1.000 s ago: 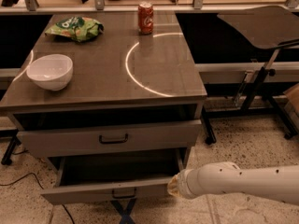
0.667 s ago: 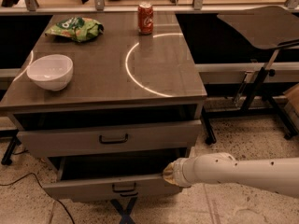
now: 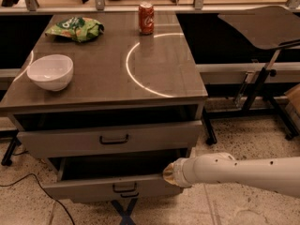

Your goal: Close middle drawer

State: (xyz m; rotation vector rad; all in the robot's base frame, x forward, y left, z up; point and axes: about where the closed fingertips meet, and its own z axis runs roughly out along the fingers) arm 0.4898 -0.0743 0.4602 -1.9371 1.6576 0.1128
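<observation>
Since a second ago the end effector (image 3: pixel 168 173) has shifted slightly left and upward. Far up-left of it, a white bowl (image 3: pixel 50 71) and a green bag (image 3: pixel 75 28) rest on the surface (image 3: pixel 103 78). The middle drawer (image 3: pixel 93 189) stands pulled out just left of it, the right end of its front touching the end effector. A red can (image 3: pixel 146 18) stands well above. The end effector is clenched.

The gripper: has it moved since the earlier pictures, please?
Yes: the gripper has shifted left and upward against the cabinet, closing on the middle drawer's right end.
</observation>
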